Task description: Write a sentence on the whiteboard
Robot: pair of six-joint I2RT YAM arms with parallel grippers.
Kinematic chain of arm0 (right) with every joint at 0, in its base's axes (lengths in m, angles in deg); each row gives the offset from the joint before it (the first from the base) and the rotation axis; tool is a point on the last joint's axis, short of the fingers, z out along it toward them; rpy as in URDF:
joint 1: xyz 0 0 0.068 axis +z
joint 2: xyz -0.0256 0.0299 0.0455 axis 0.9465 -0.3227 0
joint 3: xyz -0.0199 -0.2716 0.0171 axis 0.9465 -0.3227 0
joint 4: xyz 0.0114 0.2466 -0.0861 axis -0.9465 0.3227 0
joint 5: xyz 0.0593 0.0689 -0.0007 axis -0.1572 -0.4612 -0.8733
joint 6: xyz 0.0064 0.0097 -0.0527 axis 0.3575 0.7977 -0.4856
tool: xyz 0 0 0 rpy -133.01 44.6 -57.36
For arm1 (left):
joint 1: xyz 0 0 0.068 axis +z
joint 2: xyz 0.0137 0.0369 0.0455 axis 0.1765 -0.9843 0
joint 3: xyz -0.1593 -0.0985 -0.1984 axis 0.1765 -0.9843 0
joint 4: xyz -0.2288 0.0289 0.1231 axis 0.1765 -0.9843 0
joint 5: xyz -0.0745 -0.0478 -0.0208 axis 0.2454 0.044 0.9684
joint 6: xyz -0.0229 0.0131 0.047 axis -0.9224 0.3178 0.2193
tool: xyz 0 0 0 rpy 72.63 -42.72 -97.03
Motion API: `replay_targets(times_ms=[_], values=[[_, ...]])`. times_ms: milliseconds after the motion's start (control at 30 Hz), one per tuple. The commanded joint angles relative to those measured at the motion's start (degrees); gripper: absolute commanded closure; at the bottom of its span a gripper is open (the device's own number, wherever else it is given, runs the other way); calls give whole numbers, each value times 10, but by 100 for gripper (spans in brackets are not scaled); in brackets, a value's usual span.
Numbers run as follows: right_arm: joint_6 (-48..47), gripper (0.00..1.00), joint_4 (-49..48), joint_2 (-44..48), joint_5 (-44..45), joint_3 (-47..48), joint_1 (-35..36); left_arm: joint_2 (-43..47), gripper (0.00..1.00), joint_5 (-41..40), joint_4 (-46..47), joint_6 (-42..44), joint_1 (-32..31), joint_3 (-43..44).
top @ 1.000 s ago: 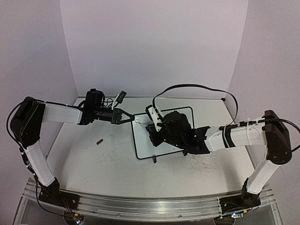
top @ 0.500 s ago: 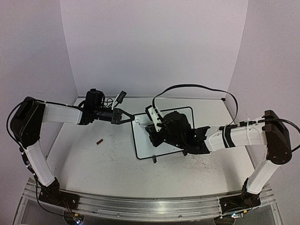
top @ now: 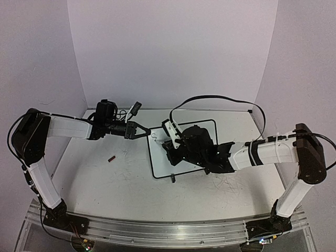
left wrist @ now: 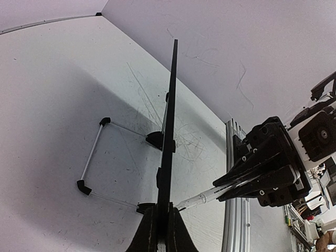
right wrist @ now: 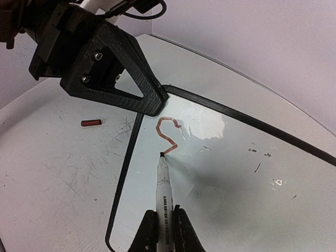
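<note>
The whiteboard stands raised above the table on a stand, its right part hidden under my right arm. My left gripper is shut on the board's black frame at the far left corner. My right gripper is shut on a white marker with its tip touching the board. Of the sentence, only a reddish S-shaped stroke shows, ending at the marker tip. In the left wrist view the marker sticks out of the right gripper toward the frame, which is seen edge-on.
A small red cap lies on the scuffed tabletop left of the board, also seen as the cap in the right wrist view. White walls close the back and sides. The right arm's cable arcs over the board's far edge.
My right gripper with the marker has edged slightly to the left on the board. The left arm holds still.
</note>
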State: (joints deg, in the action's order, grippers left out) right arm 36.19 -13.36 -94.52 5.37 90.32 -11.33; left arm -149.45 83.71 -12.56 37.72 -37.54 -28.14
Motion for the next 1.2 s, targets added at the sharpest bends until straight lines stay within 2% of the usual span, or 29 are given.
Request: replay_targets(times_ms=[0, 633, 733, 900, 1167], values=[[8, 100, 1, -13, -3, 23, 3, 13, 100, -9, 2, 4, -5, 2], [7, 100, -6, -28, 2, 46, 3, 16, 100, -9, 2, 3, -5, 1], [4, 100, -12, -9, -16, 34, 4, 14, 100, -11, 2, 4, -5, 1], [1, 100, -47, 64, -17, -37, 3, 16, 100, -14, 2, 5, -5, 2], [-3, 100, -42, 36, 6, -7, 0, 13, 100, -13, 2, 5, -5, 0]])
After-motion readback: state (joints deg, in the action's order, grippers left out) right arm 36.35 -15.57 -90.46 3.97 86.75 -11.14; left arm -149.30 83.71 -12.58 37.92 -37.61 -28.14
